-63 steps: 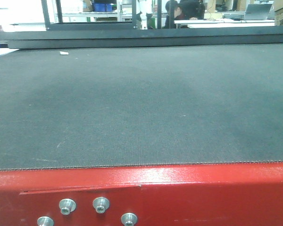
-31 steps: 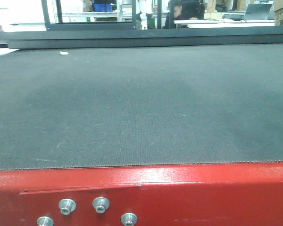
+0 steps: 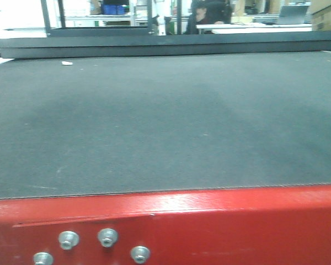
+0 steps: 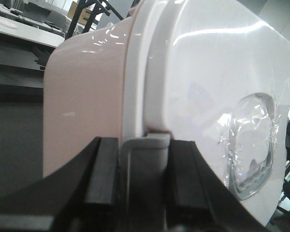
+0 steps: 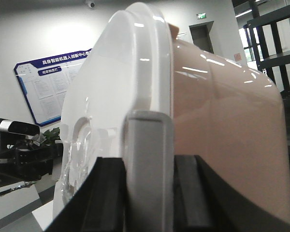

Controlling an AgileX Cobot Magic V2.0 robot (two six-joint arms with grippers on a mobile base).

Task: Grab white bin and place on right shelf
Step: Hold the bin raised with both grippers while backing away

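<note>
Left tool: level with the white bin, black pads pressed onto either side of a grey clip at the bin's rim, pinching it.

Right tool: same pose at the bin's opposite end, pads clamped on a second grey clip at the rim.

White bin: gripped by a tool at each end, filling both wrist views. Position relative to the counter not determinable.

Appearance of bin:
- Body pale pinkish-white, glossy, with rounded corners.
- Lid flat, white, seated on the rim, with bright reflections.
- Oval recess in the lid covered with crinkled clear film.
- Clips grey, folded over the lid edge.

Counter in the front view: grey carpeted top, red front frame with silver bolts.
</note>
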